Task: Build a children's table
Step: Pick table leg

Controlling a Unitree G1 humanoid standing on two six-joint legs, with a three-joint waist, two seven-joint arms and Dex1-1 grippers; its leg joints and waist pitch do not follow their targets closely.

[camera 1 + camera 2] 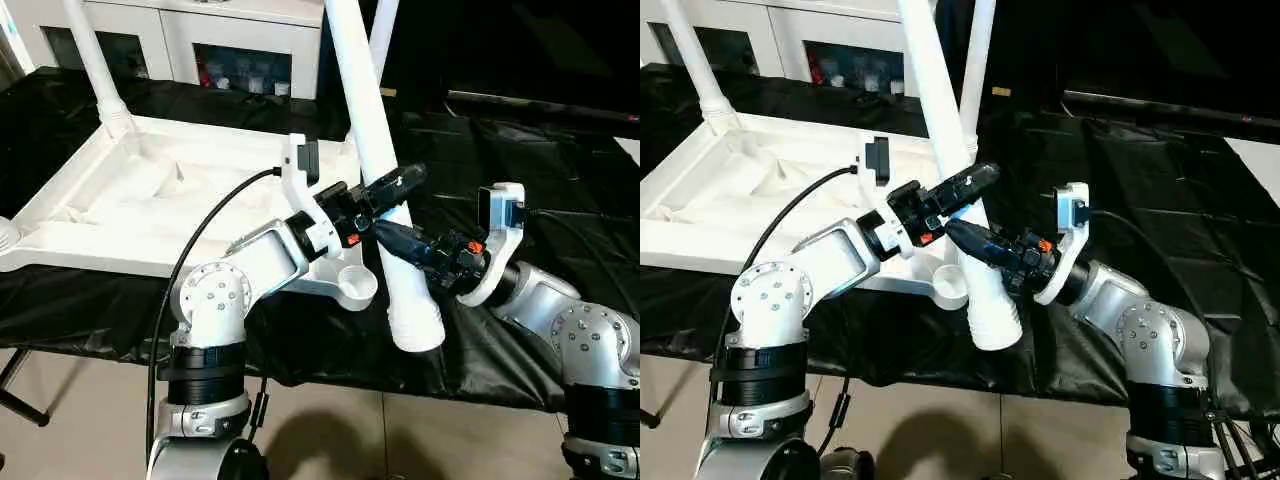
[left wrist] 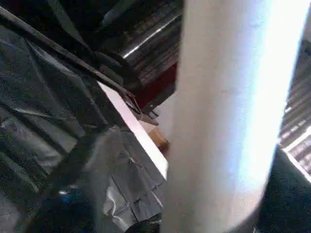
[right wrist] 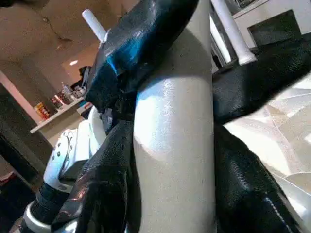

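Children's table in white plastic (image 1: 150, 200) lies upside down on the black-covered surface (image 1: 560, 210), toward its left half, ribbed underside up. One long white tubular leg (image 1: 95, 60) stands upright in the round socket at the far left corner of the top, and we see another white leg (image 1: 383, 30) rising behind the far right corner. The round socket at the near right corner (image 1: 357, 287) is an open cup with nothing in it, short of the surface's near edge.

A third white tubular leg (image 1: 385, 190) leans steeply just to the right of that empty socket, its flared end (image 1: 417, 325) low, near the surface's front edge. Our right pincer (image 1: 395, 238) grips this leg from the right; in the right wrist view its black fingers (image 3: 252, 189) press both sides of the tube. Our left pincer (image 1: 392, 188) sits at the leg slightly higher, from the left, its fingers spread about the tube; we cannot tell whether they clamp it.

Black sheeting drapes the whole surface, creased. Behind stands a white cabinet with glass doors (image 1: 240, 50), small items dimly visible inside. The floor below is pale tile (image 1: 420, 440). We can read no writing or labels.
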